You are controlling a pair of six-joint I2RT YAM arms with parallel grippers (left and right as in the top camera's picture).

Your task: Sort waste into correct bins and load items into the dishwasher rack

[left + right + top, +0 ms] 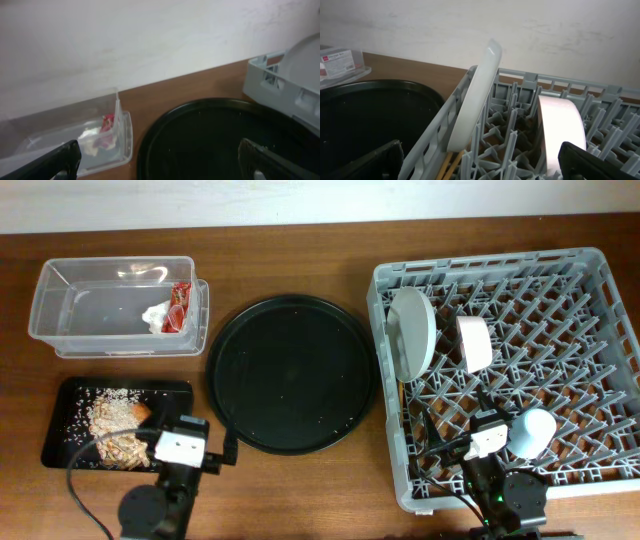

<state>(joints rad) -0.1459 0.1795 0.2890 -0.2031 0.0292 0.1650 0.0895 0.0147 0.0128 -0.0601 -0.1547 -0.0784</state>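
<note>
- Two arms low at the near edge of the bench [300, 240], both wrists pointing away toward the wall.
- left gripper [159, 150]: fingers spread wide, nothing between them. It sits above the near rim of the round black tray [290, 375].
- right gripper [480, 150]: fingers spread wide, empty. It hovers over the near-left corner of the dishwasher rack [590, 290].
- clear box [60, 280]: ahead and left of the left gripper. The white tissue [156, 316] and red wrapper [180, 308] lie in the end nearest the round tray, touching each other.
- shallow black tray [70, 395]: just left of the left wrist. It holds the rice scraps [110, 415], piled and scattered, with the orange carrot piece [140, 412] at the edge of the pile.
- white plate [477, 95]: ahead-left of the right gripper. It stands on edge between pegs, leaning against the rack's left wall.
- white bowl [560, 130]: ahead-right of the right gripper, tipped on its side among the pegs, just beside the plate but apart from it.
- light-blue cup [533, 432]: just right of the right wrist, in the rack's near row. Can't tell which way up.
- chopsticks [447, 167]: wooden tips show below the plate, just ahead-left of the right gripper, low in the rack.
</note>
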